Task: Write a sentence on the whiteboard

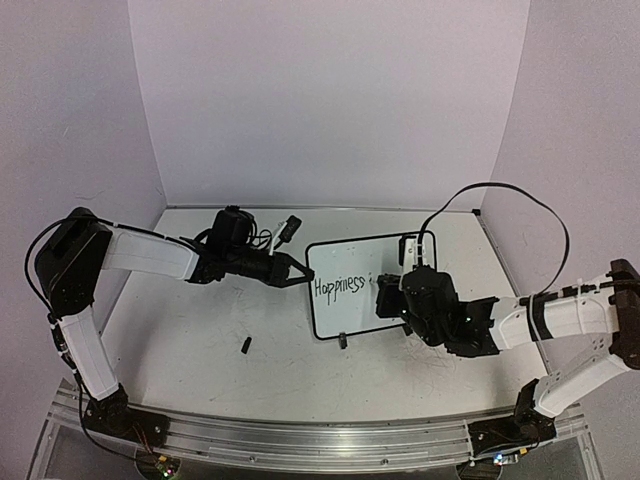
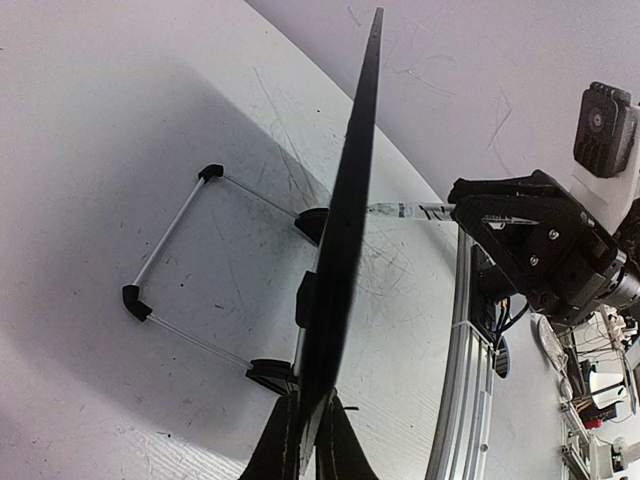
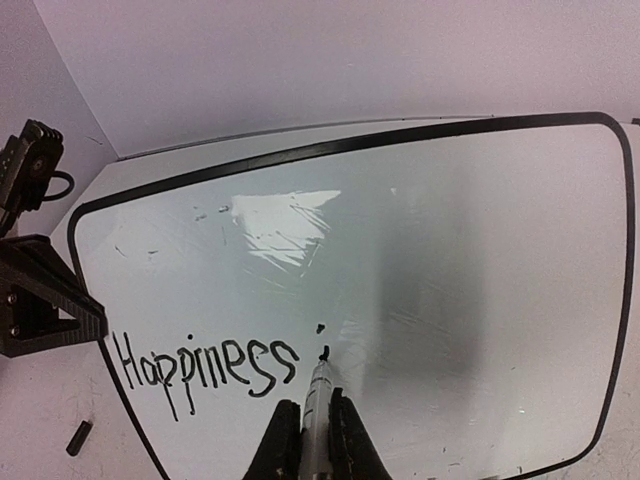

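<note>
Left tool (image 1: pixel 297 279) is clamped on the left edge of the whiteboard (image 1: pixel 345 260), one finger on each face, as the left wrist view shows edge-on. Right tool (image 3: pixel 315 428) is closed round a marker (image 3: pixel 319 395), its nib touching or just off the board.

On the tabletop (image 1: pixel 190 340) the whiteboard stands right of centre, nearly upright, leaning on a wire stand (image 2: pixel 170 262) with black feet. I judge the board light, thin and stiff, so it would slide or tip under pen pressure unless braced. The frame edge is the place to take it, clear of the glossy face, which smears and gives little purchase.

The marker is slim and smooth, best held low on the barrel so the nib does not wander. The sentence (image 3: pixel 205 365) reads only "Happiness", about mid-height on the left, with a dot or two just past the last letter, beside the nib. A small black piece (image 1: pixel 246 345), perhaps the cap, lies on the tabletop well apart from the board.
</note>
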Tool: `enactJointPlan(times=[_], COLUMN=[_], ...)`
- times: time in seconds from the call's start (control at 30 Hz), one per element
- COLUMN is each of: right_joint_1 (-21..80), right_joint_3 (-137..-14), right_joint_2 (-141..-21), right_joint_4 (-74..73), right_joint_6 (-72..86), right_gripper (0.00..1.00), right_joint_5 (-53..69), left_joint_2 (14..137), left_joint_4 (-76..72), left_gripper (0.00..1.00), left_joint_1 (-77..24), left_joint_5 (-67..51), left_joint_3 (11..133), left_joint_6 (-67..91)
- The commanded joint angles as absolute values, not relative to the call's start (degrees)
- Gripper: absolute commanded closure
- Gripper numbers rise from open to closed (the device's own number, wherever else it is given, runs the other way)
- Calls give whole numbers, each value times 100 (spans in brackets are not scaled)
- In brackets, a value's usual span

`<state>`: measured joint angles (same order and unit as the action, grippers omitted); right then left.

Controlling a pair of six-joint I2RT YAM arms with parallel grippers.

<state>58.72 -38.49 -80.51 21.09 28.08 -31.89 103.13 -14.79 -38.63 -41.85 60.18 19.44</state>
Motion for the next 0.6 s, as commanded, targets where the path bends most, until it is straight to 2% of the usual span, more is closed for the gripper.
enactJointPlan(times=[0.0, 0.57], right_joint_1=[5928, 5894], right_joint_3=[-3763, -3818], right_joint_2=[-8138, -7682], right_joint_4=[1873, 2075], right_joint_6=[2970, 2761], right_gripper=[100, 100], right_joint_5=[-3154, -3166], left_joint_2=[10127, 10125], left_joint_4=[-1194, -1181], left_gripper=[100, 100], left_joint_1=[-3928, -3939], left_joint_5=[-4274, -4272], left_joint_3=[6082, 6091], left_joint_6=[1934, 1925])
